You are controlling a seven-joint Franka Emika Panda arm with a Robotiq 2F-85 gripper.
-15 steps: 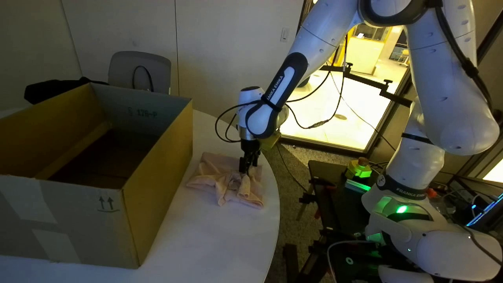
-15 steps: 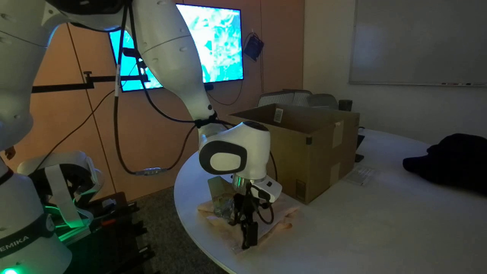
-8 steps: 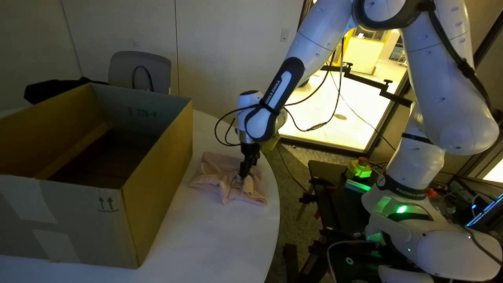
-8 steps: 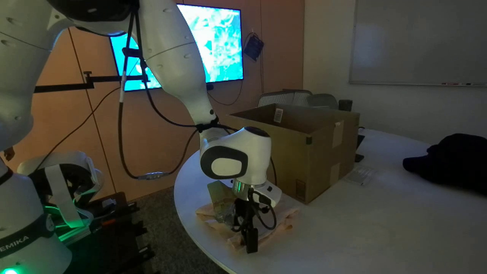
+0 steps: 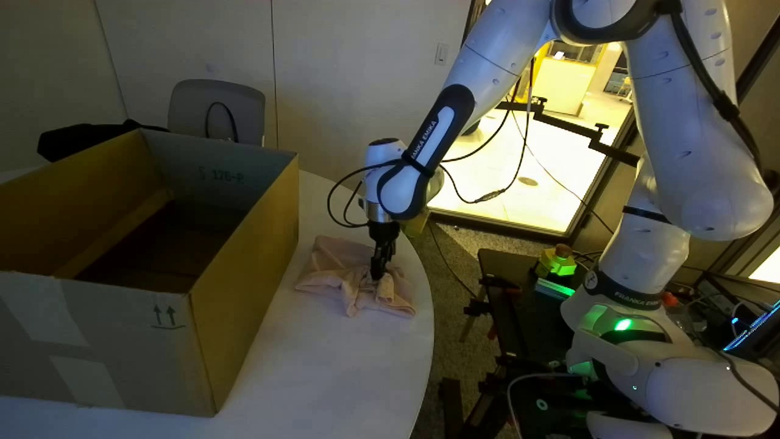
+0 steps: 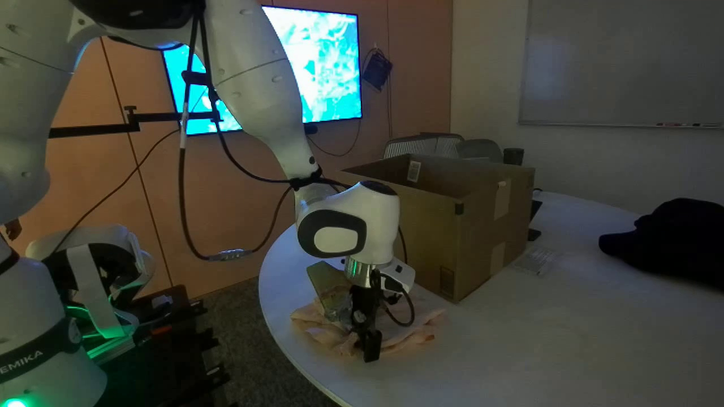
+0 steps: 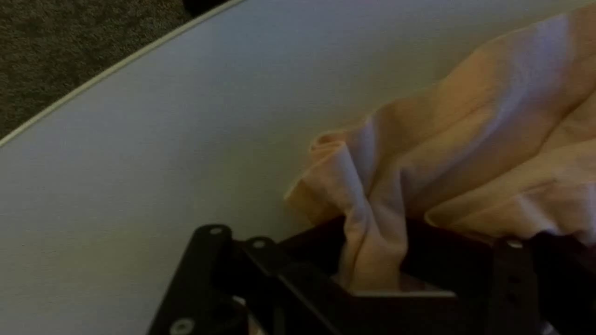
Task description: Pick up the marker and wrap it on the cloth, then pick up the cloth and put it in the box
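A pink cloth [image 5: 332,268] lies crumpled on the table near its curved edge, and it shows in both exterior views. My gripper [image 5: 376,275] points down into its folds. In the wrist view a gathered fold of the cloth [image 7: 372,242] rises between the dark fingers, which are drawn together around it. Most of the cloth still rests on the tabletop. The marker is hidden or out of view. The box [image 5: 247,299] is a large, open-topped brown carton standing beside the cloth.
The box's tall wall [image 6: 421,237] stands close to the arm. A dark bundle [image 6: 673,243] lies farther along the white table [image 6: 537,350]. The table's curved rim [image 7: 116,65] runs near the gripper, with carpet below. Cables hang from the arm.
The gripper has gone from open to shut on a fold of cloth. It dipped slightly, then rose a little. The cloth has shifted and bunched a bit around the fingers.
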